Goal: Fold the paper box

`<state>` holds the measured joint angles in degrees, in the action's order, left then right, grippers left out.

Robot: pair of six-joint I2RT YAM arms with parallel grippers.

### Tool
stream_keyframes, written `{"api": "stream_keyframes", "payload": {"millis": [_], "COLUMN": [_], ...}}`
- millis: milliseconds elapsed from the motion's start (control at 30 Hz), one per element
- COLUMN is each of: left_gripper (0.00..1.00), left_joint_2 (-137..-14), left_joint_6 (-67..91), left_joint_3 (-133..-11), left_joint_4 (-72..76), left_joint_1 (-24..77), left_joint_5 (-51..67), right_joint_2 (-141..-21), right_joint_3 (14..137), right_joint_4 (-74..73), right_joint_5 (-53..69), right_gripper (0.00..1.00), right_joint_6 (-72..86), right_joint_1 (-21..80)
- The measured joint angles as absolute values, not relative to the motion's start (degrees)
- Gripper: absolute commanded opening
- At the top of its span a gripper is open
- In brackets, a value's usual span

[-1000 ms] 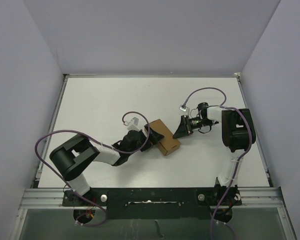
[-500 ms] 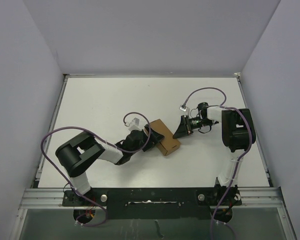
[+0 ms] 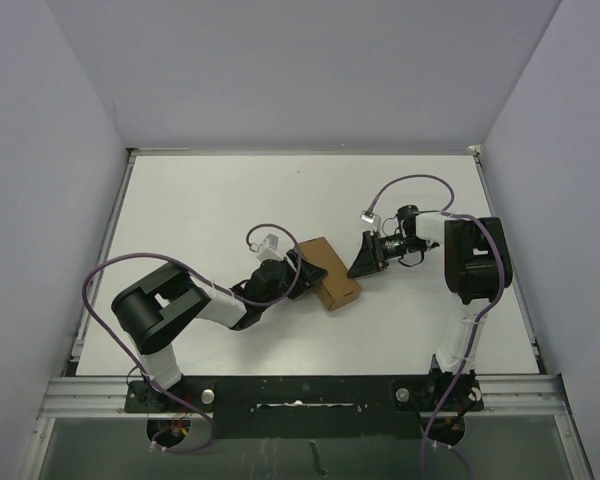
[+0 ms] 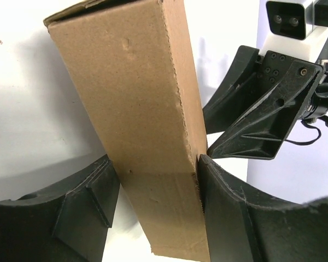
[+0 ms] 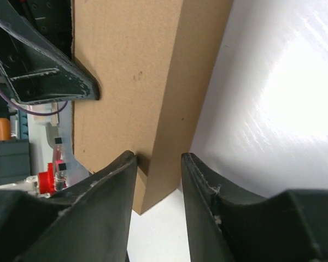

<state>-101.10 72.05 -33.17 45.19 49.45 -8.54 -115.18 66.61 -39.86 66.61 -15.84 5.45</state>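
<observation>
The paper box (image 3: pixel 329 273) is a brown cardboard block lying mid-table between both arms. In the left wrist view it (image 4: pixel 131 93) runs away from the camera, and my left gripper (image 4: pixel 156 164) is shut around its middle, one finger against each side. My right gripper (image 5: pixel 157 158) is open around a corner of the far end of the box (image 5: pixel 126 71). Its left finger rests by the cardboard and a gap shows at its right finger. From above, the left gripper (image 3: pixel 301 266) and right gripper (image 3: pixel 359 261) face each other across the box.
The white table (image 3: pixel 210 200) is walled in by pale purple panels on three sides. Purple cables (image 3: pixel 95 285) loop off both arms. The metal rail (image 3: pixel 300 392) with the arm bases runs along the near edge.
The left jaws have closed in from wide open onto the box's sides. The right jaws have opened slightly. The box has barely moved.
</observation>
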Motion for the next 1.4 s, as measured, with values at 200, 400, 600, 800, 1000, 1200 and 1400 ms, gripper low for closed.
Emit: {"api": "stream_keyframes", "payload": {"millis": [200, 400, 600, 800, 1000, 1200, 1400], "left_gripper": [0.42, 0.4, 0.4, 0.39, 0.37, 0.37, 0.37], "left_joint_2": [-100.8, -96.2, -88.1, -81.7, -81.0, -85.4, -94.5], "left_joint_6": [70.2, 66.1, 57.8, 42.5, 23.6, 11.3, 5.4], "left_joint_3": [-33.1, -33.2, -35.7, -48.1, -63.9, -74.4, -77.0], "left_joint_4": [45.3, 39.2, 23.4, -1.0, -24.4, -37.5, -41.3], "left_joint_1": [48.9, 45.7, 39.7, 31.1, 27.3, 30.4, 38.7], "left_joint_5": [-7.5, -3.9, 1.3, 6.9, 3.6, -5.9, -15.8], "right_joint_2": [-114.8, -111.0, -106.1, -105.5, -105.5, -105.5, -105.5], "right_joint_3": [66.6, 66.6, 66.6, 66.6, 66.6, 66.6, 66.6], "right_joint_4": [-40.9, -42.7, -43.0, -43.4, -43.6, -43.7, -43.8], "right_joint_5": [66.0, 66.0, 66.0, 66.0, 66.0, 66.0, 66.0], "right_gripper": [0.44, 0.44, 0.44, 0.44, 0.44, 0.44, 0.44], "right_joint_6": [-18.7, -21.5, -22.4, -22.8, -23.2, -23.4, -23.5], "right_joint_1": [2.4, -1.6, -2.0, -2.1, -2.2, -2.3, -2.7]}}
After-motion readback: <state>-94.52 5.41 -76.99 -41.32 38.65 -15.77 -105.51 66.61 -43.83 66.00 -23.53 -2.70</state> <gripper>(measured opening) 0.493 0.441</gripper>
